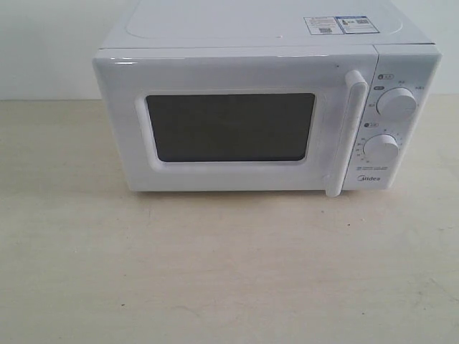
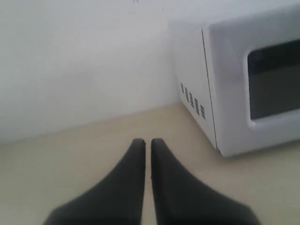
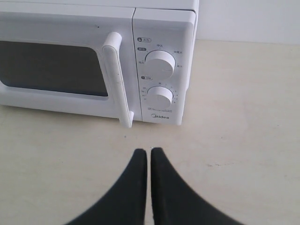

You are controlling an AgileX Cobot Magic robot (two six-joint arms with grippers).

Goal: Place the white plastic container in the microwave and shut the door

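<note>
The white microwave (image 1: 265,107) stands on the table with its door (image 1: 229,129) shut flat against the body. Its bar handle (image 1: 344,132) and two round dials (image 1: 396,104) face me. The white plastic container is out of view. Neither gripper shows in the exterior view. In the left wrist view my left gripper (image 2: 147,141) is shut and empty over the tabletop, off the microwave's (image 2: 234,79) vented side. In the right wrist view my right gripper (image 3: 149,151) is shut and empty, a short way in front of the handle (image 3: 117,79) and dials (image 3: 159,65).
A pale wooden tabletop (image 1: 215,272) stretches in front of the microwave. A white wall (image 2: 70,61) rises behind it. Stickers (image 1: 341,25) lie on the microwave's top.
</note>
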